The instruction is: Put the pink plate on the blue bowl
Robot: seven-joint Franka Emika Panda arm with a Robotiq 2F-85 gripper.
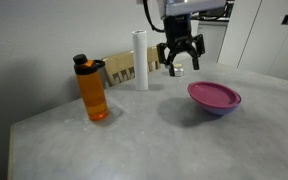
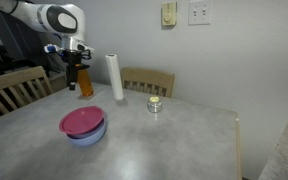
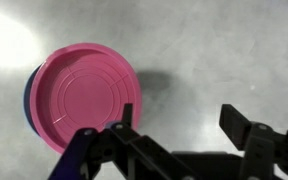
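Note:
The pink plate rests on top of the blue bowl on the grey table; both exterior views show it, with the plate over the bowl. In the wrist view the plate covers the bowl, of which only a thin blue edge shows at the left. My gripper hangs open and empty above the table, behind the bowl and apart from it. It also shows in an exterior view and in the wrist view, where its fingers are spread wide with nothing between them.
An orange bottle with a black lid stands on the table. A white paper-towel roll stands near the back edge. A small glass jar sits further along. Wooden chairs stand behind the table.

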